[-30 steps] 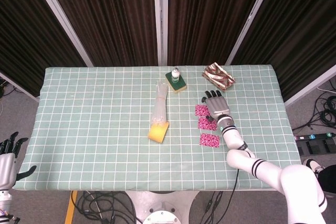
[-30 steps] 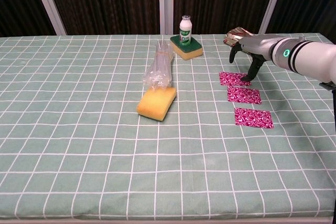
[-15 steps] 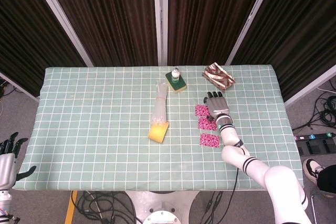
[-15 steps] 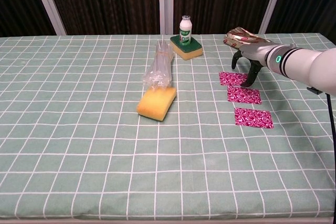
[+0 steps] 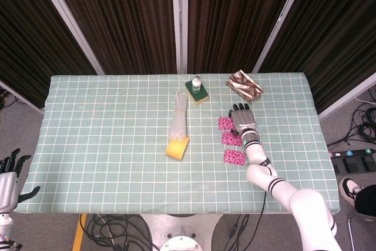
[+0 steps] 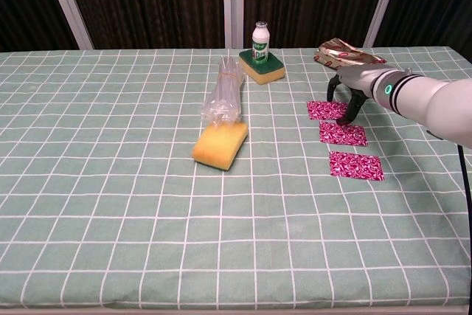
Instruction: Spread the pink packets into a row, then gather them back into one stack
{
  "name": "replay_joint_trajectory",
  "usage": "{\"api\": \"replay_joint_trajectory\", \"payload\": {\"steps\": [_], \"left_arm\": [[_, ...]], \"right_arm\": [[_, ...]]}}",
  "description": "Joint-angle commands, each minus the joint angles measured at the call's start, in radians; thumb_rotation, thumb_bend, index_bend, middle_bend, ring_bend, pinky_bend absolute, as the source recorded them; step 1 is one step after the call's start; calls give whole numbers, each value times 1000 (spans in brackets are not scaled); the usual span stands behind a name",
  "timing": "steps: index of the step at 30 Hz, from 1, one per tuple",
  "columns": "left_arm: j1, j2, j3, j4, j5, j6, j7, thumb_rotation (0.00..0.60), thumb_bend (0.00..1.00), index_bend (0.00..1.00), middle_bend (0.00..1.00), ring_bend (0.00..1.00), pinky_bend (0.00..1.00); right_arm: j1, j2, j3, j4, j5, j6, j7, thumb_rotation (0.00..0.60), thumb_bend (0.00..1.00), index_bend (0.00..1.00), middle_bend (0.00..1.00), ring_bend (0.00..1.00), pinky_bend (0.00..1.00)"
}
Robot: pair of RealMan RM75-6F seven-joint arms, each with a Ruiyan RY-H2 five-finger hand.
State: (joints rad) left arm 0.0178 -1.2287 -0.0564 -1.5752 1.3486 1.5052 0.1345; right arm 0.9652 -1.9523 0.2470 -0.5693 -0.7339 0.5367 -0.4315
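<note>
A: Where are the pink packets (image 6: 344,135) relative to the yellow sponge (image 6: 220,145)?

B: Right of it, three in a row running front to back, slightly apart on the green checked cloth (image 6: 110,182).

A: And the right hand (image 6: 352,86)?

B: Arched over the farthest packet, fingertips (image 6: 344,118) down on or at its right edge; contact appears likely, but no grip is evident. The left hand (image 5: 10,171) hangs off the table's left, fingers apart, empty.

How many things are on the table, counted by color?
Pink: 3 packets, far, middle, near
Yellow: 2 sponges, one bare, one under the bottle
White: 1 bottle
Clear: 1 plastic bag
Brown: 1 shiny wrapper
Total: 8
</note>
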Motion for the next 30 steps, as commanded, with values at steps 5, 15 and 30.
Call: {"api": "replay_joint_trajectory", "payload": {"steps": [5,15,30], "left_arm": [[1,-1,0,4,0,0,-3,600,126,268,180,153,165],[2,-1,-1,6,1,1,-6,600,126,268,180,153,166],[-14,-10,-7,18,15,-10,-16,600,126,268,180,153,165]], "right_arm": [[-1,-18,16,18,-19,8,9,576,111,373,96,0,0],[-16,12,44,-18,-55,43,31,595,110,408,113,0,0],[-205,359,-9,-641,8,204,0,594,111,393,112,0,0]]}}
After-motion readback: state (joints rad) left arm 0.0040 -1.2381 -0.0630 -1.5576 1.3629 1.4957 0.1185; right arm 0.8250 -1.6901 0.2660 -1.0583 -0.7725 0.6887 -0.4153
